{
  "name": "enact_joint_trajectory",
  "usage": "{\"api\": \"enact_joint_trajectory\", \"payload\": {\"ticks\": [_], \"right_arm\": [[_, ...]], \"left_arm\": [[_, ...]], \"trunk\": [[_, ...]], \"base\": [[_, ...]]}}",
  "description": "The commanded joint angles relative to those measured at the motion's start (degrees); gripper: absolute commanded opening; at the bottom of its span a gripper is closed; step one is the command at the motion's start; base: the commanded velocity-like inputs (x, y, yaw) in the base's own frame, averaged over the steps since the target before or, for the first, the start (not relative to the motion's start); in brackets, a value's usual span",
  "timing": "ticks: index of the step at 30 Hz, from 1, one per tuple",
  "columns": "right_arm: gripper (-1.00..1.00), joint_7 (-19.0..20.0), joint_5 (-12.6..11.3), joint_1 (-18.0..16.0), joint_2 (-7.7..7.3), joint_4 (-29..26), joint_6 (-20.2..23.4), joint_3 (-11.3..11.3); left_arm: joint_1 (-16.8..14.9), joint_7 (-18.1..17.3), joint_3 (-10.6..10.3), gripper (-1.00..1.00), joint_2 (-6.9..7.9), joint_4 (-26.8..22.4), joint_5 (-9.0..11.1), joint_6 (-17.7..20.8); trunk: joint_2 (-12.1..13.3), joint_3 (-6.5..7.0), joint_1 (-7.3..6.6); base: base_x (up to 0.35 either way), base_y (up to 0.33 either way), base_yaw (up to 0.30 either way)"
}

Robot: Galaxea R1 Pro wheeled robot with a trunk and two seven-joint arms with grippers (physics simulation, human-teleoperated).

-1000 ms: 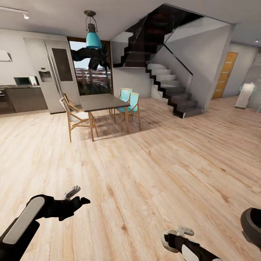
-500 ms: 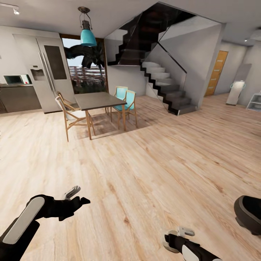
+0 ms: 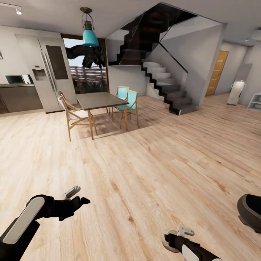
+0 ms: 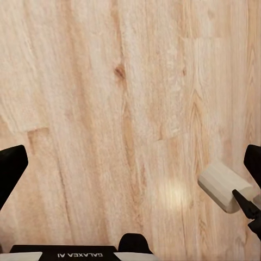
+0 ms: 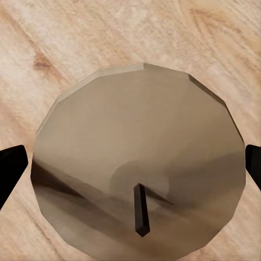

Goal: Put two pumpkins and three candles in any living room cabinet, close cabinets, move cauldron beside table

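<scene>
One candle (image 5: 138,174) shows in the right wrist view: a brownish-grey, many-sided cylinder seen end-on, with a single short dark wick (image 5: 140,216) standing up from its top. It sits directly between the two black fingertips (image 5: 12,171) of the right claw (image 5: 130,171), which stand wide apart at the opposite edges of that picture. Whether the tips actually press against the candle's sides I cannot tell, because the contact points lie at the picture's edges. Pale wooden floor (image 5: 65,38) lies beyond the candle.

In the head view the right claw (image 3: 179,235) sits low, its black fingers spread around the candle, which shows there as a pale beige round shape. A dark rounded object (image 3: 251,212) lies just to the outer side of that arm, cut off by the edge; what it is I cannot tell.

The left claw (image 4: 130,168) holds nothing. Its two dark fingertips are spread wide, with bare floor planks between them. In the head view the left claw (image 3: 74,197) hangs above the floor, its two black fingers splayed.

Far ahead of both claws stand one dining surface (image 3: 99,99) with a dark top, four chairs around it, two wooden and two turquoise (image 3: 131,101), one turquoise pendant lamp (image 3: 90,36) above, one refrigerator (image 3: 54,72), one staircase (image 3: 163,83) and one orange door (image 3: 217,72).
</scene>
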Motion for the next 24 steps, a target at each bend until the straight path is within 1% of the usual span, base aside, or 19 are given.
{"api": "enact_joint_trajectory", "payload": {"ticks": [1, 7, 12, 14, 24], "right_arm": [[-1.0, -0.35, -0.35, -0.02, -0.1, -0.2, 0.26, 0.38], [-1.0, -0.35, -0.37, -0.02, -0.14, -0.2, 0.28, 0.32], [-1.0, -0.35, -0.38, -0.02, -0.16, -0.16, 0.28, 0.32], [-1.0, -0.35, -0.38, -0.02, -0.15, -0.13, 0.28, 0.32], [-1.0, -0.35, -0.45, -0.02, -0.2, -0.12, 0.28, 0.32]], "left_arm": [[-0.04, 0.6, -0.07, 1.0, 0.04, -0.07, 0.56, -0.02], [-0.04, 0.6, -0.07, 1.0, 0.03, -0.06, 0.56, -0.05], [-0.04, 0.67, -0.07, 1.0, 0.02, 0.0, 0.56, -0.05], [-0.04, 0.68, -0.07, 1.0, 0.03, -0.05, 0.56, -0.01], [-0.04, 0.68, -0.07, 1.0, 0.0, 0.01, 0.56, -0.05]], "trunk": [[-0.03, -0.05, -0.01], [-0.03, -0.05, -0.01], [-0.03, -0.05, -0.01], [-0.03, -0.05, -0.01], [-0.03, -0.05, -0.01]], "base": [[0.0, 0.001, 0.0], [-0.03, 0.0, 0.0], [-0.229, 0.0, 0.0], [-0.11, 0.0, 0.0], [-0.012, 0.0, 0.0]]}}
